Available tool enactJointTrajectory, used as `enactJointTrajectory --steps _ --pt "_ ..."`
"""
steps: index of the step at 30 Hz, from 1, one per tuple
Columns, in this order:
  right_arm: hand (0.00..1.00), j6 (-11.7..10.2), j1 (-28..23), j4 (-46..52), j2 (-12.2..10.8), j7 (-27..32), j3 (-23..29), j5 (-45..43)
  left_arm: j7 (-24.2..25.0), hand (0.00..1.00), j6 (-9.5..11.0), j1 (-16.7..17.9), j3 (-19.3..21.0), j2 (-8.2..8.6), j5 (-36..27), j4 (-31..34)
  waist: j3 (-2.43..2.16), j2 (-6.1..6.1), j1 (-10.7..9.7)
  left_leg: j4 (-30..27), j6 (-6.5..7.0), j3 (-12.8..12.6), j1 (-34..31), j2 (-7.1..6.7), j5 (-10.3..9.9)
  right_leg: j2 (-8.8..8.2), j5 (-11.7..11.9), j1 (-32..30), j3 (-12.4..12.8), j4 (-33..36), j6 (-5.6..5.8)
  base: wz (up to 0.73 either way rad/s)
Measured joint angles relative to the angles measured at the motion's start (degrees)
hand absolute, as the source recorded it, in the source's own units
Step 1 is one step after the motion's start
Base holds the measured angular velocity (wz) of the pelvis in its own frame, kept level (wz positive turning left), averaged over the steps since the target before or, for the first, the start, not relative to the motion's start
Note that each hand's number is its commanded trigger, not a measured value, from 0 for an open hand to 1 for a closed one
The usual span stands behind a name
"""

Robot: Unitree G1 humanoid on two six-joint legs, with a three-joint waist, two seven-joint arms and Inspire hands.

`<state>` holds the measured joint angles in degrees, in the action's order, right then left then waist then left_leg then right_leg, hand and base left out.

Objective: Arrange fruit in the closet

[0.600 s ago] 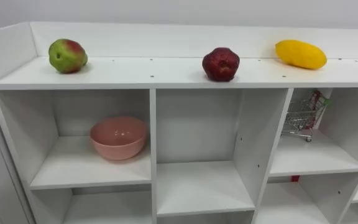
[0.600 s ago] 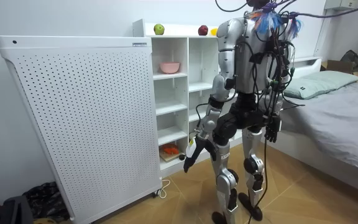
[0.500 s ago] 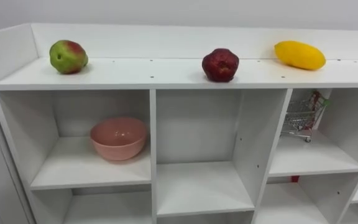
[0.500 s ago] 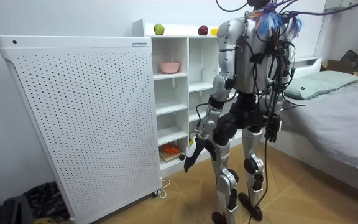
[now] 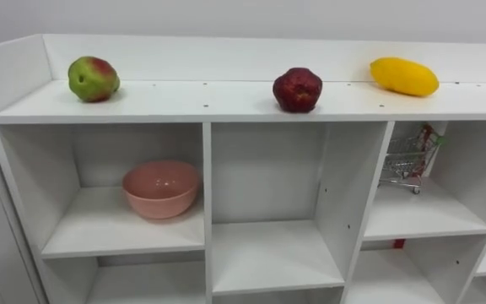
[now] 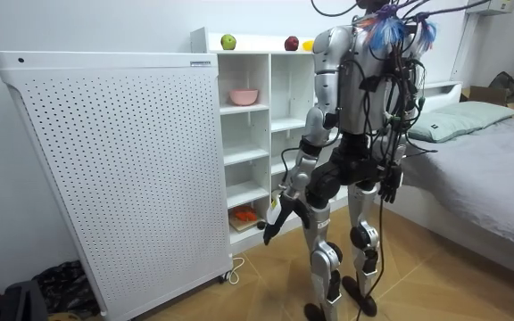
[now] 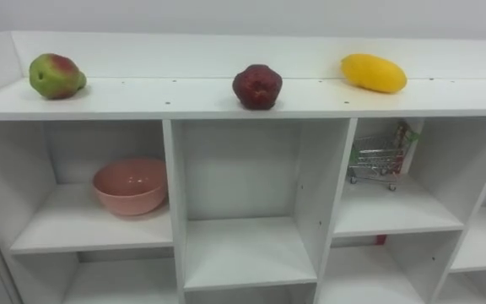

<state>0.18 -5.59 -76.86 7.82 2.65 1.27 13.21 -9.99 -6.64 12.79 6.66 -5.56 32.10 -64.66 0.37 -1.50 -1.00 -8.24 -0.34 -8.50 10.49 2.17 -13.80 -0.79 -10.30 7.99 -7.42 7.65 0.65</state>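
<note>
Pink bowl [image 5: 160,187] is shelved centre-left, cart [image 5: 405,160] centre-right; apple [image 5: 93,78], red fruit [image 5: 297,89], mango [image 5: 403,76] are lined atop the closet [image 5: 251,108]. Left hand [image 6: 273,227], right hand [image 6: 389,185]: both open and empty.

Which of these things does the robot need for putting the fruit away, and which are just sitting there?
For the job: green-and-red fruit, dark red fruit, yellow fruit, all on top of the white closet.
Just lying about: pink bowl, small shopping cart, each in its own compartment.
</note>
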Motion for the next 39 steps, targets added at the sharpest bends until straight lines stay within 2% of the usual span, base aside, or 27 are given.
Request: enactJointTrajectory --steps 5,6,7,8,9,11,12,13,14,15,16,20,22,25,27,29,33,39 --pt "0.00 -0.5 0.9 4.5 -0.2 2.3 0.1 0.0 -2.2 0.00 2.3 -0.1 -0.1 0.00 -0.3 0.6 -0.09 0.04 0.0 -0.2 0.00 -0.1 -0.4 -0.03 0.0 -0.05 0.0 -0.3 -0.2 0.2 0.00 0.00" --pt "0.00 -0.7 1.3 6.2 -0.2 2.7 0.2 0.0 -2.9 0.00 3.0 -0.1 -0.1 -0.02 -0.6 0.6 -0.34 0.00 -0.1 -0.2 0.00 -0.1 -0.4 -0.02 0.0 -0.03 0.0 -0.4 -0.1 0.2 -0.02 0.00" --pt "0.00 -0.7 1.3 7.7 -0.2 3.0 0.2 -0.2 -3.2 0.00 3.3 -0.2 -0.1 -0.02 -0.6 0.6 -0.28 -0.36 -0.1 -0.2 0.00 -0.1 -0.3 -0.02 0.0 -0.03 0.0 -0.4 -0.1 0.3 -0.02 -0.04" --pt "0.00 -0.6 1.3 12.1 -0.2 3.8 0.3 -0.4 -3.6 0.00 3.7 -0.2 -0.1 -0.03 -0.6 0.7 -0.42 -0.13 -0.1 -0.3 0.00 -0.2 -0.3 0.00 0.0 0.00 0.0 -0.6 0.1 0.5 -0.03 -0.05" --pt "0.00 -0.6 1.3 15.2 -0.2 4.3 0.5 -0.3 -3.6 0.00 3.9 -0.3 -0.1 -0.04 -0.6 0.7 -0.37 -0.18 -0.1 -0.3 0.00 -0.2 -0.3 0.02 0.0 0.01 0.0 -0.7 0.1 0.6 -0.05 -0.08" --pt "0.00 -1.1 1.0 28.3 -0.6 5.8 1.6 -0.4 -4.0 0.00 4.6 -0.7 -0.1 -0.10 -0.6 0.6 -0.31 -0.10 -0.1 -0.4 0.00 -0.2 -0.2 0.08 0.0 0.05 0.1 -0.9 0.2 0.9 -0.12 -0.04" --pt "0.00 -2.3 1.1 34.8 -1.2 6.8 2.2 -0.4 -4.5 0.00 5.0 -0.9 -0.2 -0.09 -0.6 0.6 -0.36 0.06 -0.1 -0.4 0.00 -0.2 -0.2 0.11 0.0 0.08 0.1 -0.9 0.3 0.9 -0.12 0.00" --pt "0.00 -2.8 1.2 38.0 -1.3 7.3 2.3 -0.6 -4.7 0.00 5.3 -0.9 -0.2 -0.10 -0.6 0.6 -0.11 -0.45 0.0 -0.4 0.00 -0.2 -0.2 0.12 0.0 0.09 0.1 -0.9 0.5 1.0 -0.12 0.00" --pt "0.00 -3.5 1.4 44.0 -1.5 8.3 2.3 -1.5 -5.0 0.00 5.8 -0.9 -0.7 -0.16 -0.8 0.6 -0.13 -0.59 0.3 -0.5 -0.01 -0.3 -0.2 0.12 0.0 0.11 0.1 -1.1 0.7 1.0 -0.12 -0.03" --pt "0.00 -4.1 1.4 46.6 -1.5 8.6 2.2 -2.3 -5.2 0.00 5.9 -1.2 -0.8 -0.17 -1.1 0.7 -0.14 0.05 0.5 -0.5 -0.01 -0.3 -0.3 0.12 0.0 0.12 0.1 -1.2 0.8 1.1 -0.14 -0.05" --pt "0.00 -4.9 1.5 51.5 -1.5 9.3 2.1 -4.3 -5.5 0.00 6.0 -1.5 -1.1 -0.26 -1.1 0.8 -0.27 -0.17 1.3 -0.5 0.00 -0.4 -0.4 0.11 0.0 0.12 0.1 -1.4 0.9 1.0 -0.15 -0.03" --pt "0.00 -6.1 1.2 63.8 -1.6 11.7 0.7 -8.5 -5.8 0.00 6.2 -1.3 -1.4 -0.44 -1.1 0.6 -0.19 -0.52 3.1 -0.5 0.00 -0.7 -0.8 0.11 0.0 0.13 0.2 -1.7 0.9 1.0 -0.13 0.00" --pt "0.00 -6.5 1.2 67.4 -1.6 12.0 -0.4 -8.6 -5.9 0.00 6.2 -0.7 -1.9 -0.57 -1.1 1.0 -0.23 -0.43 3.1 -0.5 0.00 -0.7 -0.9 0.11 0.0 0.13 0.2 -1.8 0.9 1.1 -0.12 0.00" --pt "0.00 -6.8 2.1 73.4 -1.5 12.8 -0.5 -8.6 -5.9 0.00 6.5 -0.6 -2.4 -0.33 -0.9 1.6 -0.43 0.28 3.1 -0.5 0.01 -0.6 -1.4 0.12 0.0 0.11 0.3 -2.0 1.0 1.3 -0.16 0.00" --pt "0.00 -7.7 2.4 75.6 -1.4 13.2 -0.4 -8.7 -6.0 0.00 6.6 -0.5 -2.4 -0.36 -0.9 1.8 -0.53 0.71 3.0 -0.6 0.01 -0.6 -1.7 0.14 0.0 0.11 0.3 -2.0 1.0 1.3 -0.17 0.00" --pt "0.00 -7.9 2.7 78.9 -1.3 13.5 -0.1 -8.9 -6.1 0.00 6.7 -0.5 -2.4 -0.41 -0.9 1.7 -0.45 1.00 3.2 -0.9 0.01 -0.7 -2.1 0.18 0.0 0.10 0.3 -2.4 0.9 1.8 -0.16 0.00" --pt "0.00 -7.9 5.1 80.6 -0.6 14.1 0.0 -8.8 -5.9 0.00 6.7 -0.3 -2.5 -0.46 -0.9 1.0 -0.39 0.97 3.1 -1.2 0.02 -0.8 -2.2 0.18 0.0 0.04 0.3 -2.6 0.9 2.2 -0.17 0.00" --pt "0.00 -8.0 10.9 82.8 1.1 13.7 0.1 -8.1 -4.0 0.00 6.3 -0.3 -2.4 -0.50 -0.5 0.7 -0.62 0.36 3.3 -1.4 0.06 -0.7 -2.1 0.15 0.1 0.04 0.3 -3.0 0.9 2.4 -0.19 0.00"
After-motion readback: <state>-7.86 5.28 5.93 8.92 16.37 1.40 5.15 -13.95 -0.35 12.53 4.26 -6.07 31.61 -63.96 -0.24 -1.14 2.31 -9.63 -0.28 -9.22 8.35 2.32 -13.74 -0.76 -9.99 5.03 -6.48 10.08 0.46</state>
